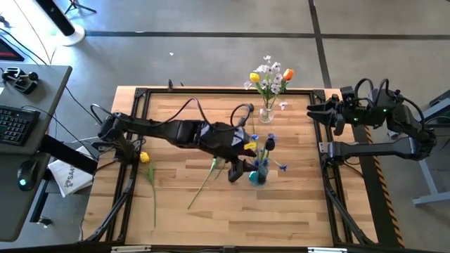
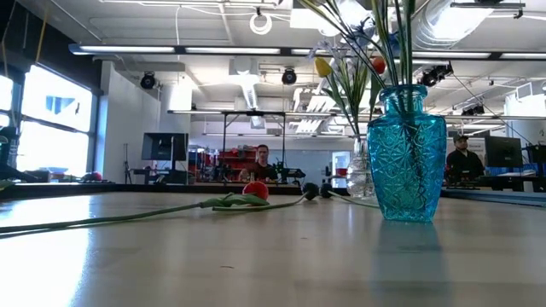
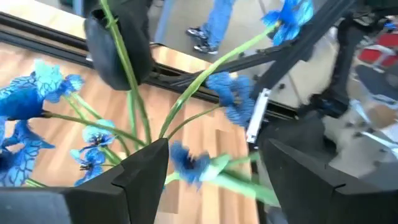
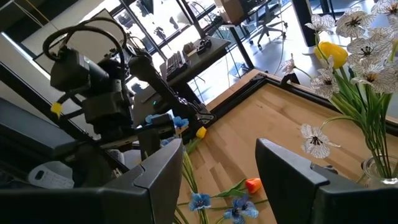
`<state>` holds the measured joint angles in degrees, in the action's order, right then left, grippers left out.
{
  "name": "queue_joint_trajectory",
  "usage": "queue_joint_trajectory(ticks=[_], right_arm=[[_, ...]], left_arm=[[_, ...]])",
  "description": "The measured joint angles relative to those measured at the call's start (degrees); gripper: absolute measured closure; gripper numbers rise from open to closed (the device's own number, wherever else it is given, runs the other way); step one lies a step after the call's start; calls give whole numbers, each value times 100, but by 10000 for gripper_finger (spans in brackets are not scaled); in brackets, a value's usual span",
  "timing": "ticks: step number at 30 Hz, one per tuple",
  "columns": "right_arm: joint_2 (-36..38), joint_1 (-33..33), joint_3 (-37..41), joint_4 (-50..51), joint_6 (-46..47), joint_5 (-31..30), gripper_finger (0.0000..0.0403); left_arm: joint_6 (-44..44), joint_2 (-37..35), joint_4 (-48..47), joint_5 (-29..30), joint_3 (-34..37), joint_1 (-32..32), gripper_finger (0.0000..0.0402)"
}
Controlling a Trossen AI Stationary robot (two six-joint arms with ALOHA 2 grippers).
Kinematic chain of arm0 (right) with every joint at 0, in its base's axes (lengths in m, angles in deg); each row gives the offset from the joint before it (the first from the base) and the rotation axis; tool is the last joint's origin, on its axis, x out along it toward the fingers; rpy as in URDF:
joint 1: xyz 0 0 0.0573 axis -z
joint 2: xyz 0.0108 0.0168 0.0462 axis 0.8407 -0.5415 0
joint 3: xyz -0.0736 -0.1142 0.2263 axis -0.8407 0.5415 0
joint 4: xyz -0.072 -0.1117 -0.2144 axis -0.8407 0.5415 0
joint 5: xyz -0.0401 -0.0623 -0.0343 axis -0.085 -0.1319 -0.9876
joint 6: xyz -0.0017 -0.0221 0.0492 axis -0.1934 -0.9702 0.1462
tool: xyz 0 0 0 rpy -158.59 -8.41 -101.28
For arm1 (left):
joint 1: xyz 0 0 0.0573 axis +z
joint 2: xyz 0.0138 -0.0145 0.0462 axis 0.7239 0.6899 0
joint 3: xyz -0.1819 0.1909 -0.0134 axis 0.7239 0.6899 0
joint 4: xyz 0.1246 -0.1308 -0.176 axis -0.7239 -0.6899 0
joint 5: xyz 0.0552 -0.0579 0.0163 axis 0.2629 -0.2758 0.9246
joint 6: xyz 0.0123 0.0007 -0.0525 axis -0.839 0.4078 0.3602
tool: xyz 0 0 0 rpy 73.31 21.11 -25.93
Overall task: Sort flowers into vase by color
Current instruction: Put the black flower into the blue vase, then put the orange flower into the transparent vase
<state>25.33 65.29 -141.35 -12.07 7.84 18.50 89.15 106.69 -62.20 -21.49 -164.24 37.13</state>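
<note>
A blue glass vase (image 1: 259,177) (image 2: 407,162) stands mid-table and holds blue sprays (image 1: 266,149) (image 3: 37,93). My left gripper (image 1: 238,172) (image 3: 214,155) is open beside it, among the spray stems. A clear vase (image 1: 266,112) (image 2: 360,175) near the far edge holds white sprays (image 4: 357,37), a yellow tulip (image 4: 331,53) and an orange tulip (image 1: 287,73). A yellow tulip (image 1: 145,158) lies flat on the left of the table. A red-orange tulip (image 2: 255,190) (image 4: 252,185) lies flat too, its stem (image 1: 202,186) running toward the near edge. My right gripper (image 1: 313,111) (image 4: 217,149) waits open at the table's right far corner. My left gripper stands open with a blue spray's stem (image 3: 239,182) crossing the gap between its fingers. A blossom (image 3: 186,158) sits right beside one finger (image 3: 146,168). Whether it touches the finger I cannot tell.
A white blossom (image 1: 283,105) (image 4: 315,140) hangs out over the table from the clear vase. A black frame rail (image 1: 211,91) borders the table. A desk with a keyboard (image 1: 17,123) stands to the left. People (image 2: 262,162) sit in the room beyond. Bare wood lies along the near edge.
</note>
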Motion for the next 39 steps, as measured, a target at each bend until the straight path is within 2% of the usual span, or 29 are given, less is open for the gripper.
queue_joint_trajectory(ticks=[6,16,26,32,34,39], right_arm=[[0,0,0,-2,-34,0,204],[0,2,0,14,-48,0,204],[0,1,0,231,-48,0,204],[0,2,0,350,-12,-2,204],[0,1,0,351,-4,0,204],[0,0,0,356,118,36,204]], left_arm=[[-84,8,-631,-590,-251,-8,133],[74,4,-2753,-603,-1281,-115,133],[995,1,-5269,-602,-1352,-409,133],[1501,2,-5572,-560,-817,-531,133],[1568,2,-5468,-477,-394,-571,133],[2232,15,-4733,187,836,-580,133]])
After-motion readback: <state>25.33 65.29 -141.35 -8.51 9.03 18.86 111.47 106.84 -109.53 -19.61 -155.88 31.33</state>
